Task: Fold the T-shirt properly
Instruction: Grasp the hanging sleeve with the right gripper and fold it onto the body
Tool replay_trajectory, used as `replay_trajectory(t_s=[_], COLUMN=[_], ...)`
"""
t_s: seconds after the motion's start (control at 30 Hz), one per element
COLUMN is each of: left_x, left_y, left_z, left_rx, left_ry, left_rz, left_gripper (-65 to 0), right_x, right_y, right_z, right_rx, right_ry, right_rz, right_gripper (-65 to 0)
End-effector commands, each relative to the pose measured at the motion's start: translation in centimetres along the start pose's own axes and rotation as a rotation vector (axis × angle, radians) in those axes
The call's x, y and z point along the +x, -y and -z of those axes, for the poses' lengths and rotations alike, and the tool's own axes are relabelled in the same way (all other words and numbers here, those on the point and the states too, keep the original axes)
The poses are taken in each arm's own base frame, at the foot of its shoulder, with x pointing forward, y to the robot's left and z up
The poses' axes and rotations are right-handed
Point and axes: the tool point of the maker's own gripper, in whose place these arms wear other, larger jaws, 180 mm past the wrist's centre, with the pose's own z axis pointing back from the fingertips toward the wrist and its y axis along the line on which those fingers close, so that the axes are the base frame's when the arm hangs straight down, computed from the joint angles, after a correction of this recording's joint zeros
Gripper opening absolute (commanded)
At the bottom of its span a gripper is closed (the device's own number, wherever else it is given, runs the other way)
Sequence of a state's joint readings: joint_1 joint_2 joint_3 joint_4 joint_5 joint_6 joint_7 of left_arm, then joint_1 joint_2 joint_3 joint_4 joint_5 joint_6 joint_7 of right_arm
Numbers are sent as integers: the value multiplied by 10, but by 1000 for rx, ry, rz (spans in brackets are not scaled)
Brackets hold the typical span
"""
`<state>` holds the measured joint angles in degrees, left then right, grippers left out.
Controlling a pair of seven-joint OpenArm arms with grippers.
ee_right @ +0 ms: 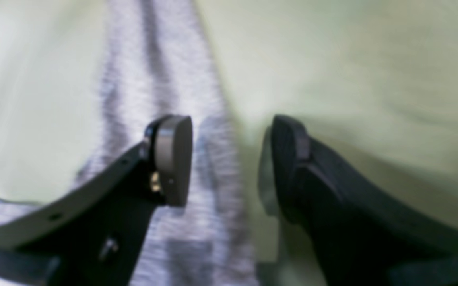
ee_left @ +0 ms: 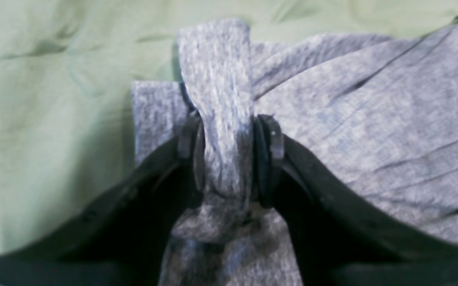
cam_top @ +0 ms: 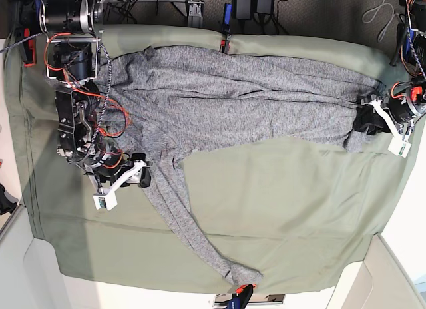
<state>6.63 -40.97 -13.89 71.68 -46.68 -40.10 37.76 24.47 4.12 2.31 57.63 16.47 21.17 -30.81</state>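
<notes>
T-shirt (cam_top: pixel 253 99) spread wide across the olive-green cloth (cam_top: pixel 286 209) covering the surface, long sleeve trailing toward the near edge.

Left gripper (ee_left: pixel 229 155): clamped on a bunched fold of the grey knit, fabric pinched between both pads and rising past the fingertips; more shirt lies flat just beyond and to one side of the gripper.

Right gripper (ee_right: pixel 231 159): fingers standing apart, nothing between them. A strip of grey sleeve runs beneath one finger (ee_right: pixel 173 159); the other finger sits over bare green cloth. Wrist view is blurred.
</notes>
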Motion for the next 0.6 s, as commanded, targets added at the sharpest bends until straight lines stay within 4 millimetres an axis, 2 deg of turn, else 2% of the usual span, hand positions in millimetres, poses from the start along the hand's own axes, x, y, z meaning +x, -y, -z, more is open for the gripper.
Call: replay_trajectory(t_s=[0.0, 0.07, 0.2, 0.33, 0.4, 0.53, 0.57], left_x=[20, 21, 20, 19, 24, 40, 46], left_y=[-7, -6, -6, -5, -3, 4, 6], left_z=[-8, -8, -8, -8, -9, -13, -15], left_rx=[13, 8, 6, 3, -10, -35, -34], left_ry=[45, 52, 44, 40, 59, 110, 121], left_rz=[17, 11, 8, 5, -8, -8, 4], left_gripper=[-421, -417, -315, -315, -315, -315, -315], right_x=[15, 13, 10, 5, 6, 7, 7], right_y=[-9, -22, -40, -52, -53, -52, -55], right_z=[2, 6, 11, 16, 16, 15, 15], right_rx=[20, 43, 68, 73, 71, 74, 94], right_ry=[21, 17, 4, -18, -14, -9, -8], right_rz=[-10, 0, -1, -20, -25, -31, -47], right_gripper=[-333, -333, -333, -350, -425, -647, -650])
